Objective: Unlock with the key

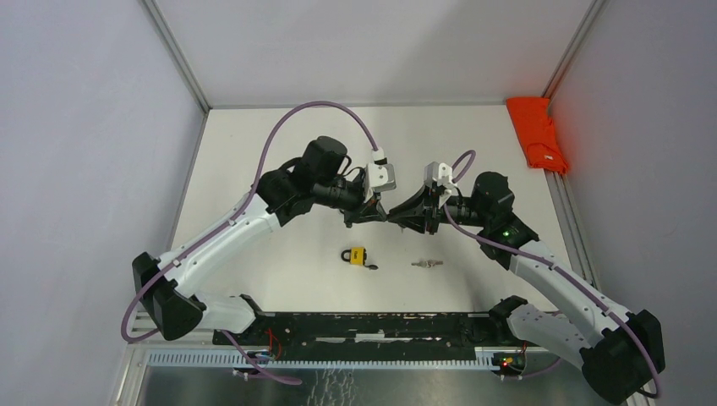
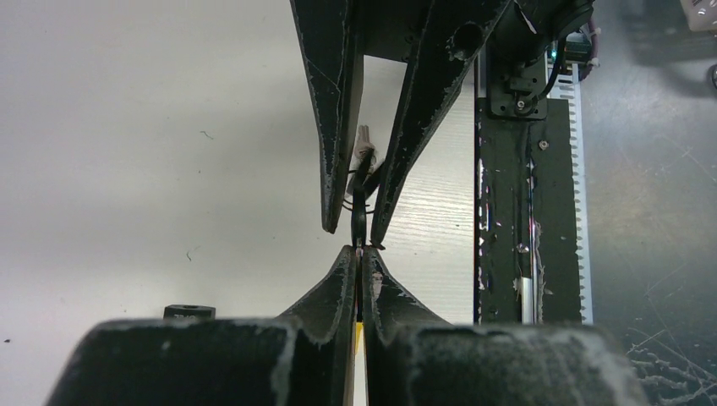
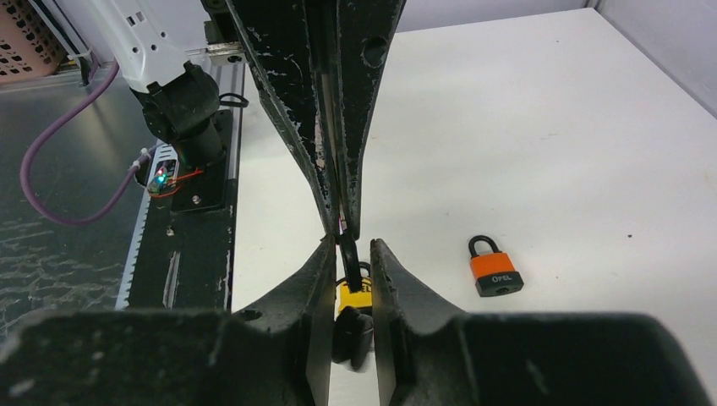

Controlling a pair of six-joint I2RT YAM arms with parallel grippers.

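My left gripper (image 2: 359, 251) is shut on a thin dark key (image 3: 347, 251), held in the air over the middle of the table. The key's black end sticks out between the fingers of my right gripper (image 3: 352, 244), which stands open round it with a little gap on each side. In the left wrist view a small silvery metal piece lies on the table behind the key (image 2: 359, 216). The two grippers meet tip to tip (image 1: 391, 214). Below them a yellow padlock (image 1: 358, 255) lies flat on the table, a black piece beside its body.
An orange padlock (image 3: 495, 267) lies on the white table (image 1: 279, 254), hidden under the arms in the top view. A small silvery metal piece (image 1: 427, 264) lies right of the yellow padlock. A red cloth (image 1: 536, 134) sits at the back right. The black base rail (image 1: 372, 326) runs along the near edge.
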